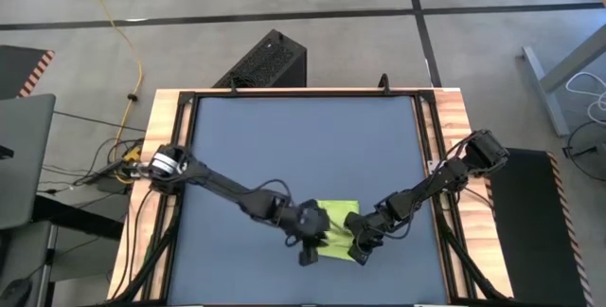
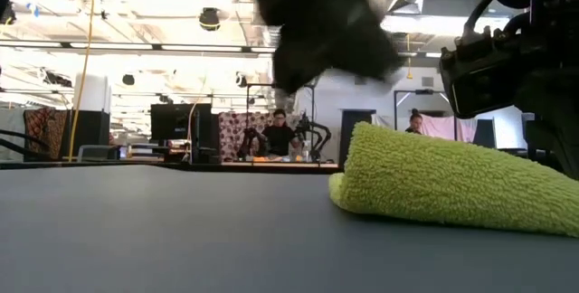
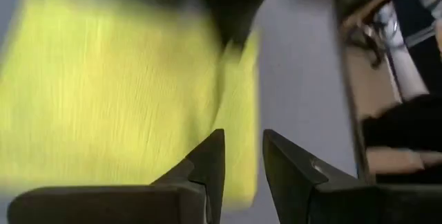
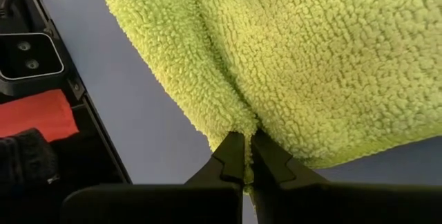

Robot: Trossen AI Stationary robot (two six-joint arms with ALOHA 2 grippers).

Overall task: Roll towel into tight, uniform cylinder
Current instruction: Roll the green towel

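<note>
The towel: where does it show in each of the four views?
High view: the towel lies near the mat's front edge, between both grippers.
Low view: right half, on the mat.
Left wrist view: fills the left side.
Right wrist view: fills the top.
Shared landmark: the mat.

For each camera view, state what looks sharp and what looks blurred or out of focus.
High view: mostly sharp, but the left gripper is blurred. Low view: the towel is crisp, while a dark arm part close to the lens is defocused. Left wrist view: the towel is smeared, the left gripper sharper. Right wrist view: towel pile is crisp around the right gripper.
</note>
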